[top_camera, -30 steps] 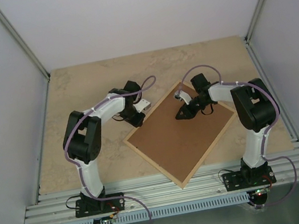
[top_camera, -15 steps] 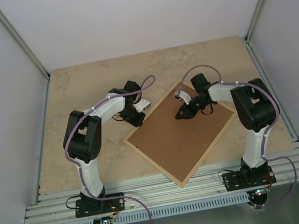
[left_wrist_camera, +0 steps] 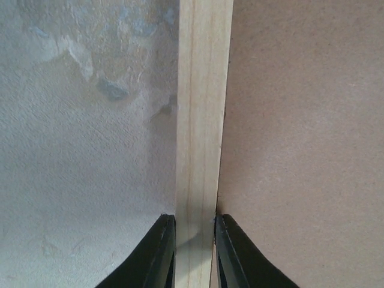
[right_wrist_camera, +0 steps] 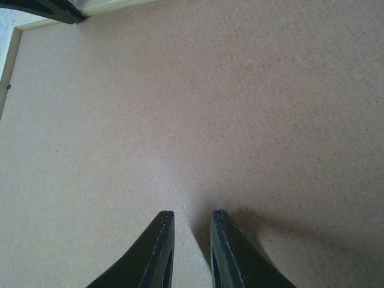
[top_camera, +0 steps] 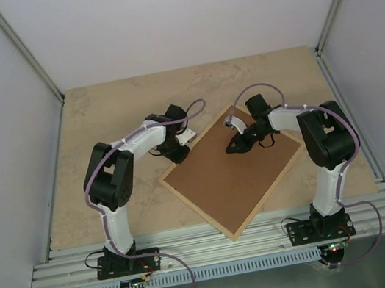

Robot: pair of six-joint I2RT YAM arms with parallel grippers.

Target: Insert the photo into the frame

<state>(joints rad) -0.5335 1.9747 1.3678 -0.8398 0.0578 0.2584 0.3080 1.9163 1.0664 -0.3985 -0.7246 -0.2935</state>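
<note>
The frame (top_camera: 233,238) lies face down as a diamond on the table, its brown backing panel (top_camera: 233,181) filling it. My left gripper (top_camera: 179,151) is at the frame's upper-left side. In the left wrist view, its fingers press both sides of the light wooden slat (left_wrist_camera: 201,120), so the left gripper (left_wrist_camera: 194,219) is shut on it. My right gripper (top_camera: 232,149) is over the backing panel (right_wrist_camera: 210,108) near the top corner. The right gripper (right_wrist_camera: 191,213) stands narrowly open, nothing between its fingers. The photo is out of view.
Beige stone-patterned tabletop (left_wrist_camera: 78,150) surrounds the frame. Grey walls close in the left, right and back. An aluminium rail (top_camera: 225,246) runs along the near edge by the arm bases. The frame's slat (right_wrist_camera: 120,6) shows at the top of the right wrist view.
My left gripper moved slightly down and its jaws narrowed onto the wooden slat. The right arm and the frame have not moved.
</note>
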